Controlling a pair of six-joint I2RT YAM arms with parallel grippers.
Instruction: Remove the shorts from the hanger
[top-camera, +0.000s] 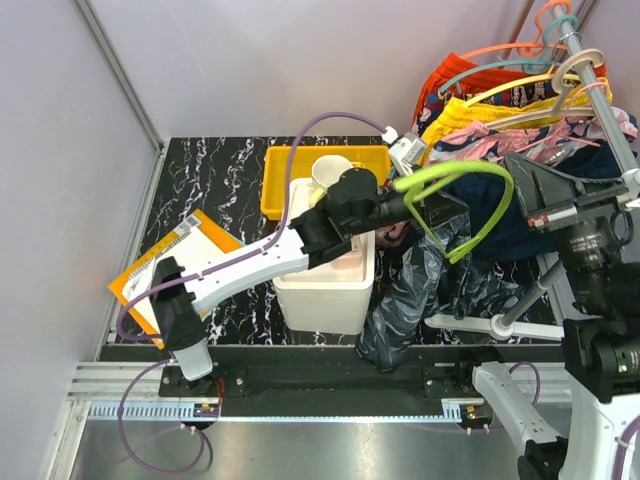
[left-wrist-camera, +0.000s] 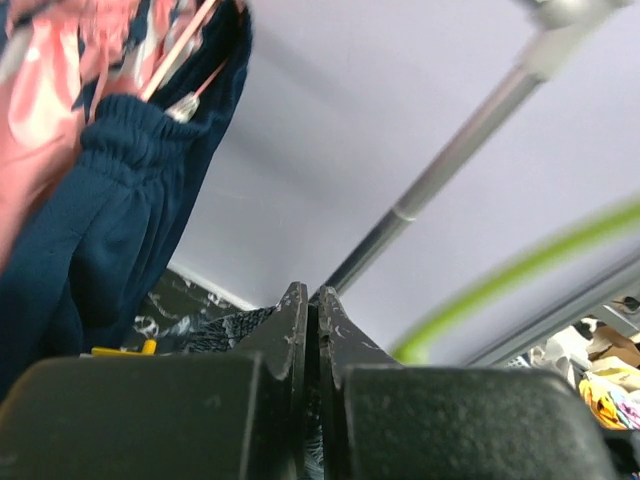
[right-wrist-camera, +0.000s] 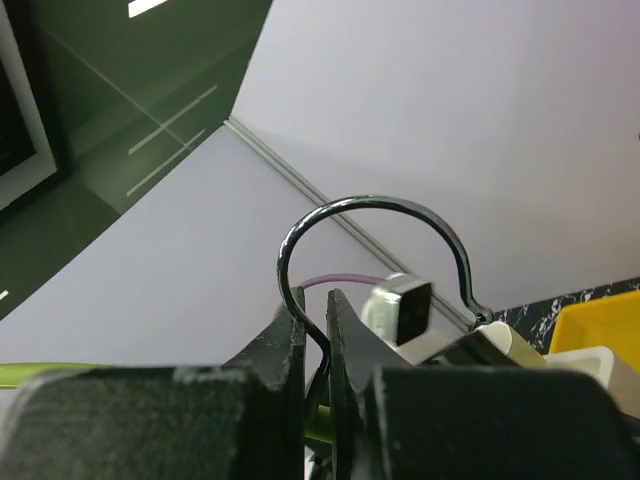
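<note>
Enclosing black marbled table (top-camera: 222, 172), plain lilac walls (top-camera: 250, 60)

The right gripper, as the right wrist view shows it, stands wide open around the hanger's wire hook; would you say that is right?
Not quite. The right gripper is not wide open. It is shut on the hanger's wire hook, with its jaws pressed together on the lower end of the wire. The right wrist view shows this.
</note>
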